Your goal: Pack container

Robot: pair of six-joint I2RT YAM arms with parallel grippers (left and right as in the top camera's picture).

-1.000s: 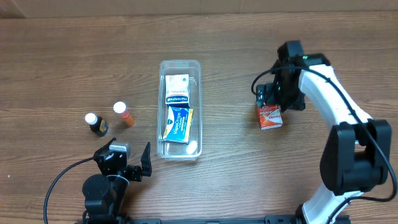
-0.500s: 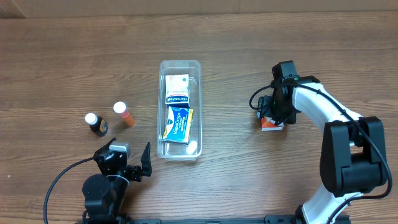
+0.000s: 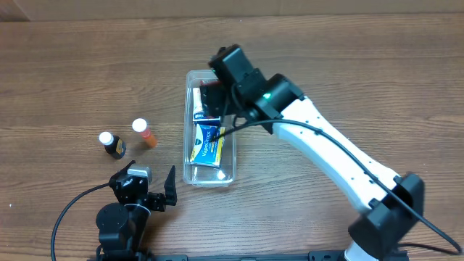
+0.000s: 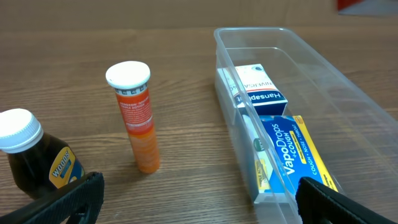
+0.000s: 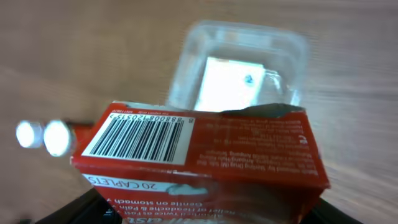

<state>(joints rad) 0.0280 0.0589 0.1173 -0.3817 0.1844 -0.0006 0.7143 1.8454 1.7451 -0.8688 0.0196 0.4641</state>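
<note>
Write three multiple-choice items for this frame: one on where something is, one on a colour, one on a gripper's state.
1. Where do the orange tube and the dark bottle stand relative to the container?
A. Inside it
B. On the table, on the left arm's side
C. On the table, on the right arm's side

2. What colour is the box in the right gripper?
A. Blue
B. Red
C. Green

3. How is the left gripper?
A. Open, holding nothing
B. Shut on a bottle
C. Shut on a carton

Answers:
1 B: both stand upright on the wood beside the container, not in it.
2 B: the right wrist view shows a red carton with a barcode.
3 A: its fingers stand wide apart with nothing between them.
</note>
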